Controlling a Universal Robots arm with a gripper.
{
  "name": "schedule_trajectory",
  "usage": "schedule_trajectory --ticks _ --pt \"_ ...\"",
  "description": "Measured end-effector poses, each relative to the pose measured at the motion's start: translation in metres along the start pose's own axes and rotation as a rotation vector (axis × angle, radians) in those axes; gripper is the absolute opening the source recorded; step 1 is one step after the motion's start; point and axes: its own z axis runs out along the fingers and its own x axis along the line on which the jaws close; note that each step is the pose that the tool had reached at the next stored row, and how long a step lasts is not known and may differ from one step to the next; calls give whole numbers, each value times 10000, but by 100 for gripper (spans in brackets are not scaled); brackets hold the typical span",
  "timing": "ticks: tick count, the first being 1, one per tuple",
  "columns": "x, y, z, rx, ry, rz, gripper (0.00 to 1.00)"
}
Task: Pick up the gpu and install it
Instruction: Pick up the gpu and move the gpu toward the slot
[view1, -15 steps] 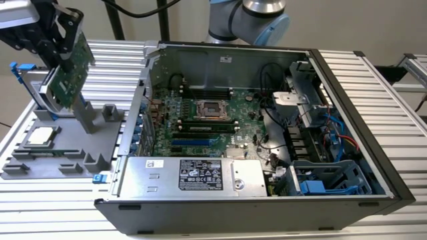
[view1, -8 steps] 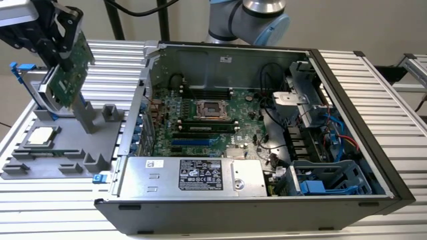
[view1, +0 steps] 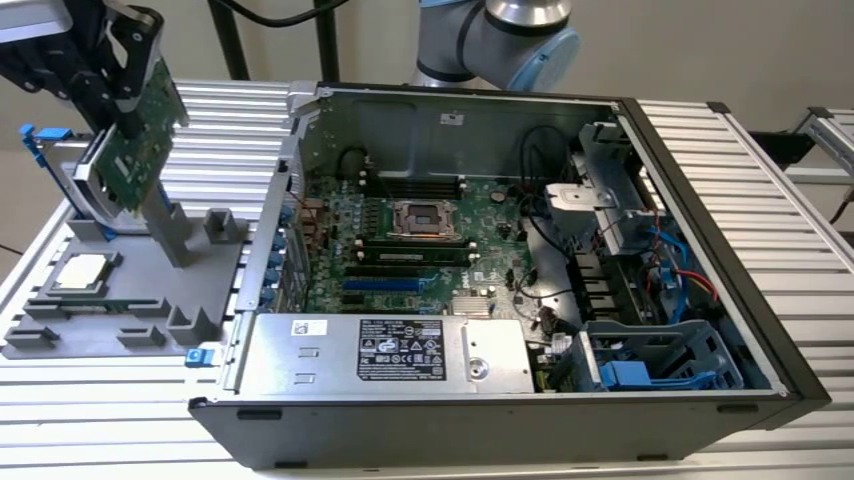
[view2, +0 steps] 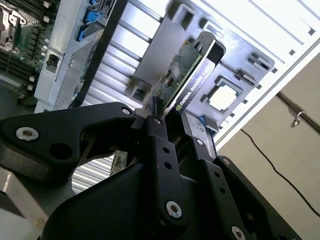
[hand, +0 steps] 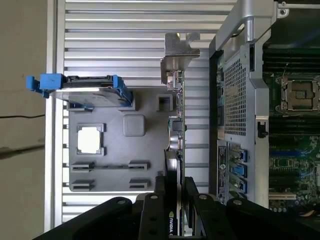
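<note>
Gripping the gpu (view1: 144, 140) in the gripper (view1: 118, 100), up at ten o'clock of the open computer case (view1: 694, 390) in the exterior view.
Clamping the green card's edge tightly between both black fingers (view2: 161, 135), looking along it in the first wrist view toward the silver bracket (hand: 177, 55) at its far end. Hanging tilted above the grey holder tray (view1: 80, 335) on the slatted table (view1: 747, 150), well apart from the motherboard (view1: 400, 270) and not yet seated there. Hovering near the blue-clipped hard drive (hand: 90, 92) standing on edge in the tray, with the square CPU chip (view1: 83, 272) lying at seven o'clock of the card.
</note>
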Motion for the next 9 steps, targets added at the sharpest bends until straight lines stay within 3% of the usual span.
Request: schedule_trajectory --ticks 9 --pt "-1 4 -51 0 0 0 0"
